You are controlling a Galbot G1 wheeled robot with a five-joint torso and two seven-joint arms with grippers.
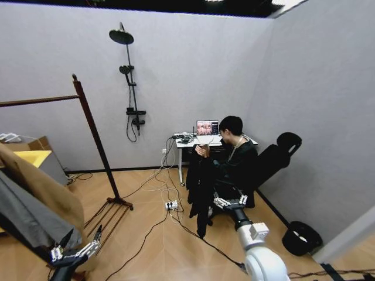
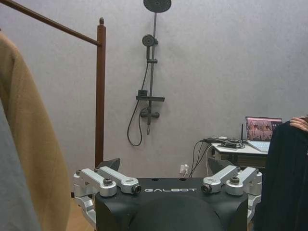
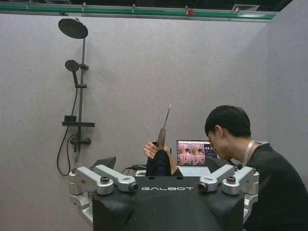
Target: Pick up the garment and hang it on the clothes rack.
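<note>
A wood-plank floor (image 1: 158,246) runs to plain grey walls, with a black shower fitting (image 1: 130,82) mounted on the far wall. The clothes rack (image 1: 96,143) stands left of that fitting, its top bar reaching away from the post; a tan coat (image 1: 44,187) and a grey jacket (image 1: 23,219) hang at its near end. To the right of the rack, a white desk (image 1: 187,142) against the wall carries a laptop (image 1: 207,128), and cables trail from it across the floor to a power strip (image 1: 171,205). A seated person's hand (image 1: 202,150) holds up the garment (image 1: 200,187) beside the desk, well apart from the rack. The right gripper (image 1: 229,203) hovers just beside the garment, fingers spread. The left gripper (image 1: 75,250) sits to the right of the coats, fingers released.
</note>
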